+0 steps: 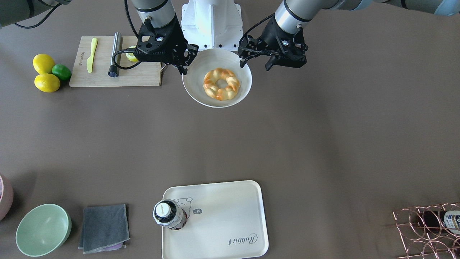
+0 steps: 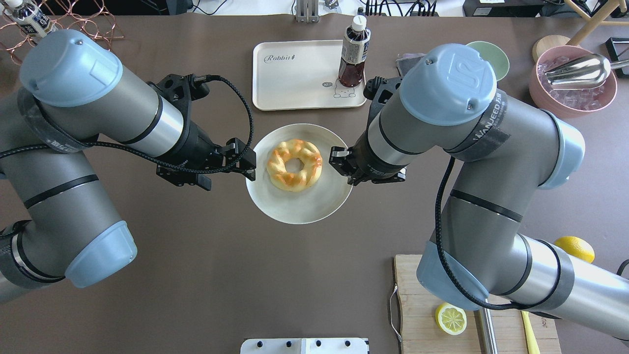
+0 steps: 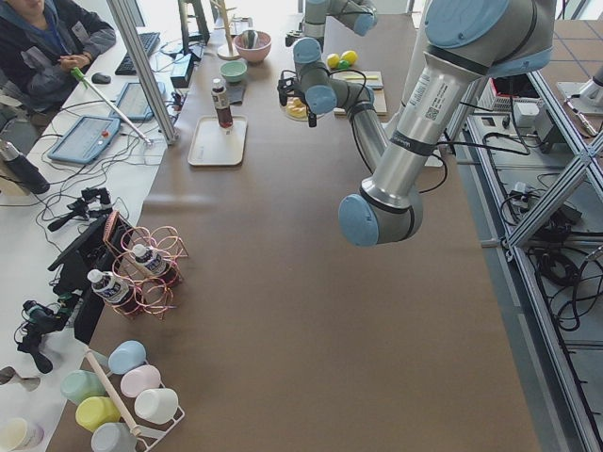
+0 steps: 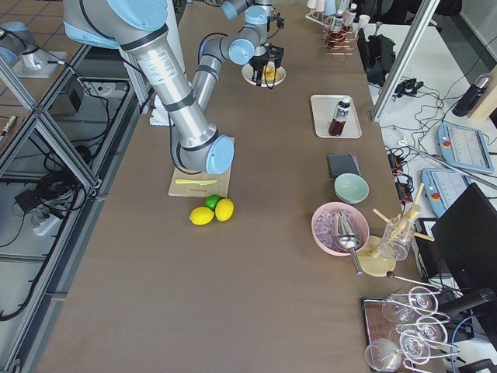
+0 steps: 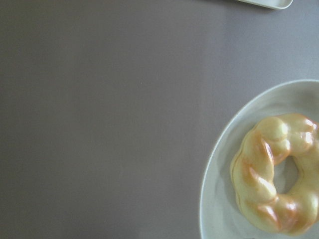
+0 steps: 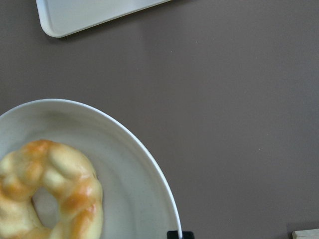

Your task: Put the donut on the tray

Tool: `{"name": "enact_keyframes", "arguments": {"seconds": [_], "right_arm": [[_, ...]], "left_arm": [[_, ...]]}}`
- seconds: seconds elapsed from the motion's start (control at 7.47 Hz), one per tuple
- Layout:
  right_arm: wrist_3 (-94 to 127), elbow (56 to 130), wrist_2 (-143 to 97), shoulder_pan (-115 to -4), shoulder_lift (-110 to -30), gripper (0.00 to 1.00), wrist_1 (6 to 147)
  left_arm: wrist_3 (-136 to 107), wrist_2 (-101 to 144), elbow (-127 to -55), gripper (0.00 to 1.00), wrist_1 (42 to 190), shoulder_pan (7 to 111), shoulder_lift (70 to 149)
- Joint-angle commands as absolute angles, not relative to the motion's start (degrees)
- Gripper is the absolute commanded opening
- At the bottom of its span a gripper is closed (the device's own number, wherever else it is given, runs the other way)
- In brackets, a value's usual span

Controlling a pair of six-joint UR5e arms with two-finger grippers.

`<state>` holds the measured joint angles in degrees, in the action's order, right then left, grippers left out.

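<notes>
I have both arms bent in low over the table (image 2: 196,275), one at each side of the round plate (image 2: 300,214). The left claw (image 2: 249,162) and right claw (image 2: 344,167) hover at opposite rims, the left spread wide, the right closed. The donut (image 2: 294,164) sits mid-plate between them. The tray (image 2: 295,83) lies beyond, apart from the plate, with a bottle (image 2: 353,54) standing at its bear corner.

Donut (image 1: 221,84) on plate (image 1: 196,73); bottle (image 1: 167,214) on tray (image 1: 224,212) corner
</notes>
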<state>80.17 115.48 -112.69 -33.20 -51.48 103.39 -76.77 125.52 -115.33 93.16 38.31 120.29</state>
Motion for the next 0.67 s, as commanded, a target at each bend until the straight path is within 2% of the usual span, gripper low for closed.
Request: {"name": "enact_keyframes", "arguments": {"seconds": [0.0, 0.54], "right_arm": [[79.81, 116.62, -112.94, -33.22, -51.76, 0.0, 103.19], [79.98, 117.51, -113.47, -33.22, -52.64, 0.0, 101.0]], "left_arm": [[-77.69, 125.51, -115.4, 0.51, 93.16, 38.23, 120.32], [-77.7, 125.6, -115.58, 0.47, 93.16, 38.23, 120.32]]}}
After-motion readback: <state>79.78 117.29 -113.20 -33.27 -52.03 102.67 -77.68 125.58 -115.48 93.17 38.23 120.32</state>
